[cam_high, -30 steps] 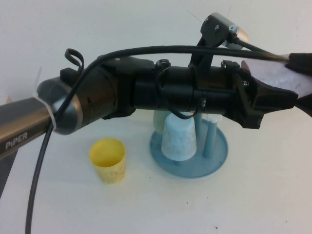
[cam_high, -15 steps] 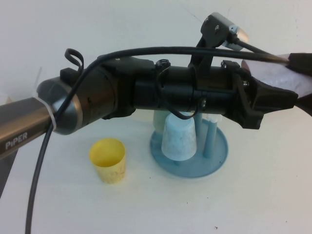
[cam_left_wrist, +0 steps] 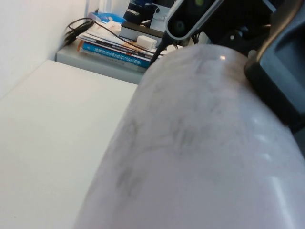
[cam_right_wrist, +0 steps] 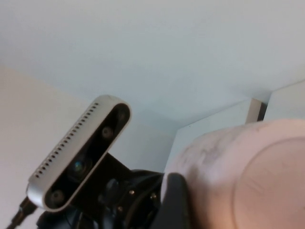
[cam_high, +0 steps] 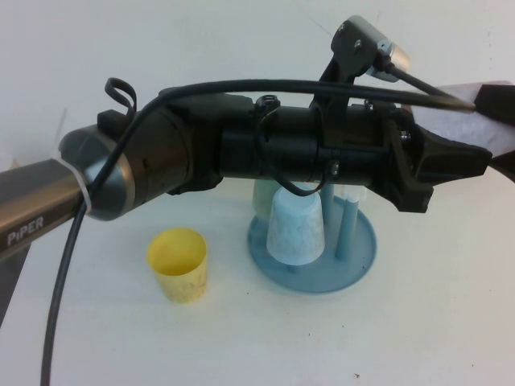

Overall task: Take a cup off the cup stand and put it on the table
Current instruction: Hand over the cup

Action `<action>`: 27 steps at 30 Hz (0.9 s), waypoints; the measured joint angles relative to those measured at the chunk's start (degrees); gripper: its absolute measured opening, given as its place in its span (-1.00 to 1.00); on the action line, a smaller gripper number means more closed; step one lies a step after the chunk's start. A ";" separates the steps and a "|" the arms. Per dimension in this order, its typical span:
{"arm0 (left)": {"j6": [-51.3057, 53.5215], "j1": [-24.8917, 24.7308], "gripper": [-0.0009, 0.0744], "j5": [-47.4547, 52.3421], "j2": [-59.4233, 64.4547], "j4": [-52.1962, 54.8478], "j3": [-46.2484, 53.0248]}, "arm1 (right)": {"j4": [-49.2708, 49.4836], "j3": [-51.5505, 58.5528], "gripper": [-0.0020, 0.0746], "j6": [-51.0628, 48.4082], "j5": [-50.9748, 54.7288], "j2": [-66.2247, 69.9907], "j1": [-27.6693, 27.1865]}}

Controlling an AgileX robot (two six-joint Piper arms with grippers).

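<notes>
The pale pink speckled cup (cam_high: 460, 122) is held in the air at the far right, above and right of the cup stand (cam_high: 354, 269). My left arm reaches across the view and my left gripper (cam_high: 476, 149) is shut on the cup's side. My right gripper (cam_high: 507, 133) comes in from the right edge, with its black fingers on either side of the same cup. The cup fills the left wrist view (cam_left_wrist: 200, 143), and its base shows in the right wrist view (cam_right_wrist: 257, 176).
A light blue cup (cam_high: 296, 229) sits upside down on a peg of the stand, with bare blue pegs (cam_high: 346, 229) beside it. A yellow cup (cam_high: 179, 264) stands upright on the white table (cam_high: 402, 338), left of the stand. Books lie beyond the table's edge (cam_left_wrist: 114, 45).
The left arm, the pink cup and the right gripper's fingers have all risen slightly together. The stand, blue cup and yellow cup have not moved.
</notes>
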 joint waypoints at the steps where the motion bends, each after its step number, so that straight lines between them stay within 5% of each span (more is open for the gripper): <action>1: 0.10 0.00 -0.75 0.00 0.00 0.00 0.00 | -0.05 0.00 0.63 -0.49 0.00 0.00 0.00; 16: -2.20 -0.34 -0.85 1.45 0.00 0.00 -0.10 | -2.15 -0.11 0.81 -2.70 -0.23 -1.05 -0.10; 27: -6.58 -0.58 -0.88 1.59 -1.12 5.14 -0.21 | -3.63 -0.11 0.81 -2.79 -0.22 -5.13 -6.76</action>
